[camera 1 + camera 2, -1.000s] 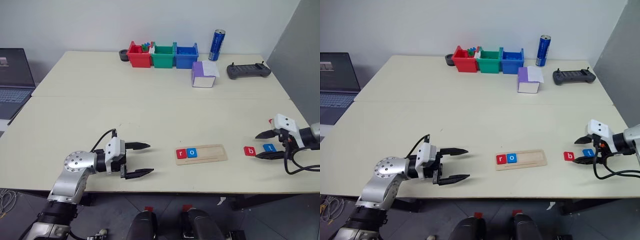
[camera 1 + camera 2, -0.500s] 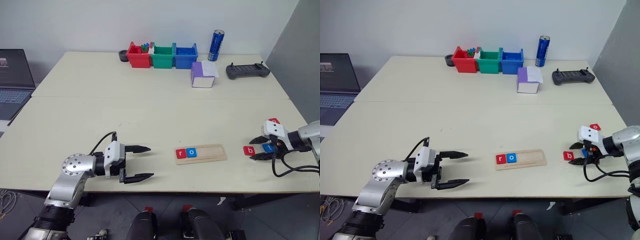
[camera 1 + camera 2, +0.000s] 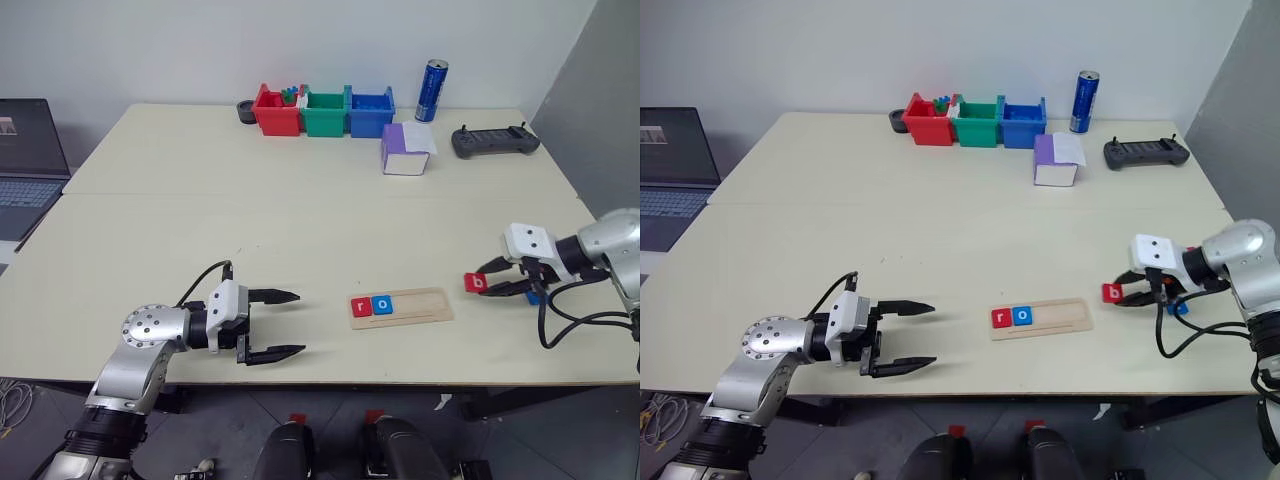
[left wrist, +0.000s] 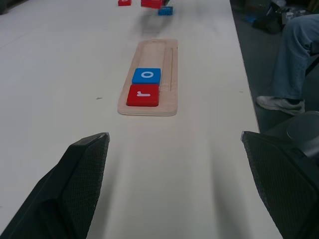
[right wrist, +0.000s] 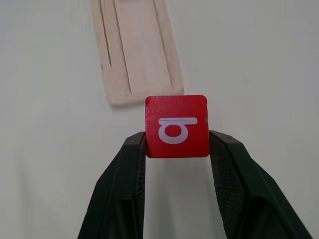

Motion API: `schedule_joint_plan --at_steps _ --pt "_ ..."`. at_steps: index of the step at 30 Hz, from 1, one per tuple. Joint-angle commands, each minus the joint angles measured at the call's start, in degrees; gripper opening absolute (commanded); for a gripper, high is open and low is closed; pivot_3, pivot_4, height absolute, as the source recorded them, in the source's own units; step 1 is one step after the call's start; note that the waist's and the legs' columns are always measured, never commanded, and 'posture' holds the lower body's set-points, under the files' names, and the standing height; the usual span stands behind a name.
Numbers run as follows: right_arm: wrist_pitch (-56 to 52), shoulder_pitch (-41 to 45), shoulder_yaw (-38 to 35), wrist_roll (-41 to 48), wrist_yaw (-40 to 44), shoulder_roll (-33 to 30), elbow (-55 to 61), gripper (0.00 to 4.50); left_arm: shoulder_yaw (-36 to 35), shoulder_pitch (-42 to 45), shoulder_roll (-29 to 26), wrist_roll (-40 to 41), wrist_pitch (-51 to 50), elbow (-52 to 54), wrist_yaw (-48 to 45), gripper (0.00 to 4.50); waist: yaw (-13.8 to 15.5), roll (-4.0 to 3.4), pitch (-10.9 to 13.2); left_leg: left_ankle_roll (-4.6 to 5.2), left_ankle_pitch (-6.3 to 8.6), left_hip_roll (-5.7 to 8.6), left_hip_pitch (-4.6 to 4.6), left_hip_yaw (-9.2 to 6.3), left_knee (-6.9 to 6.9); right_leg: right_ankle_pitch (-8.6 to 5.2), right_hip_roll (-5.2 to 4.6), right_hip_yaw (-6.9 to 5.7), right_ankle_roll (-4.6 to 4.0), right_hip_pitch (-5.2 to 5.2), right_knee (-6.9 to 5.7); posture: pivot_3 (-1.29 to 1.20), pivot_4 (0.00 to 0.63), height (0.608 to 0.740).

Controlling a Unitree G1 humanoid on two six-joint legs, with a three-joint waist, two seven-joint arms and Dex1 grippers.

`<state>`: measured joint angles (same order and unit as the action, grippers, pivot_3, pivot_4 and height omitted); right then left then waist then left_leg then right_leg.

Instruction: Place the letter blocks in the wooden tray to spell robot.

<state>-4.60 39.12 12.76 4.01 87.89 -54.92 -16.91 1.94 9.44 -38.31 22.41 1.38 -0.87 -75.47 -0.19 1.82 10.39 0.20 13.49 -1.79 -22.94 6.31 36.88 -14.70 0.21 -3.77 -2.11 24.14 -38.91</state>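
Gripping the red "b" block [image 5: 177, 126] between its two black fingers, the right gripper [image 3: 487, 285] now holds it lifted clear of the table [image 3: 300, 230], just off the right end of the wooden tray [image 3: 420, 305]; a second ago the same jaws stood wide around the blue "t" block and the "b" block lay flat beside it on the tabletop; the arm has since swung left toward the tray and risen. Blue "t" block [image 3: 1176, 308] remains on the table, partly hidden under the right wrist; another red block [image 4: 124, 2] lies farther out (letter unreadable). Tray holds the red "r" block [image 3: 362, 306] and blue "o" block [image 3: 382, 304] at its left end, side by side and touching, same as before; the rest of the groove is bare. Left gripper [image 3: 275, 323] hovers left of the tray, jaws spread wide, holding nothing, unchanged in place.
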Motion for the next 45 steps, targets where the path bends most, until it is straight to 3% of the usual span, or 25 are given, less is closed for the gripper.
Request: schedule_joint_plan --at_steps 1,5,12,45 --pt "-4.04 0.89 2.39 0.34 1.88 1.89 6.85 1.45 0.02 0.95 0.17 -0.12 0.56 0.25 0.2 4.5 0.05 0.01 0.0 0.0 0.0 0.01 0.0 0.0 0.0 0.0 -0.01 0.01 0.0 0.0 0.0 0.0 0.15 0.74" --pt "-3.44 3.04 5.86 -4.34 -3.16 7.02 5.05 1.45 0.25 1.06 0.6 -0.33 0.64 0.19 0.33 4.5 0.04 0.0 0.0 0.0 0.0 0.02 -0.01 0.02 0.03 0.0 -0.02 0.01 0.0 0.01 0.0 0.0 0.15 0.74" --pt "-5.62 3.34 7.61 -4.77 -3.91 11.93 4.54 1.45 -0.23 0.56 0.48 -0.35 0.89 0.37 0.55 4.5 0.1 0.01 0.0 0.0 0.0 0.06 -0.04 0.02 0.04 0.0 -0.07 0.01 -0.01 0.01 0.0 0.0 0.15 0.74" --pt "-10.48 5.05 11.66 -8.62 -4.21 15.53 4.58 1.45 -0.77 -0.34 -0.37 -0.74 0.89 1.3 2.38 4.5 0.04 0.0 0.0 0.0 0.0 0.05 -0.03 0.02 0.05 0.0 -0.07 0.0 -0.01 0.01 -0.03 0.0 0.15 0.74"
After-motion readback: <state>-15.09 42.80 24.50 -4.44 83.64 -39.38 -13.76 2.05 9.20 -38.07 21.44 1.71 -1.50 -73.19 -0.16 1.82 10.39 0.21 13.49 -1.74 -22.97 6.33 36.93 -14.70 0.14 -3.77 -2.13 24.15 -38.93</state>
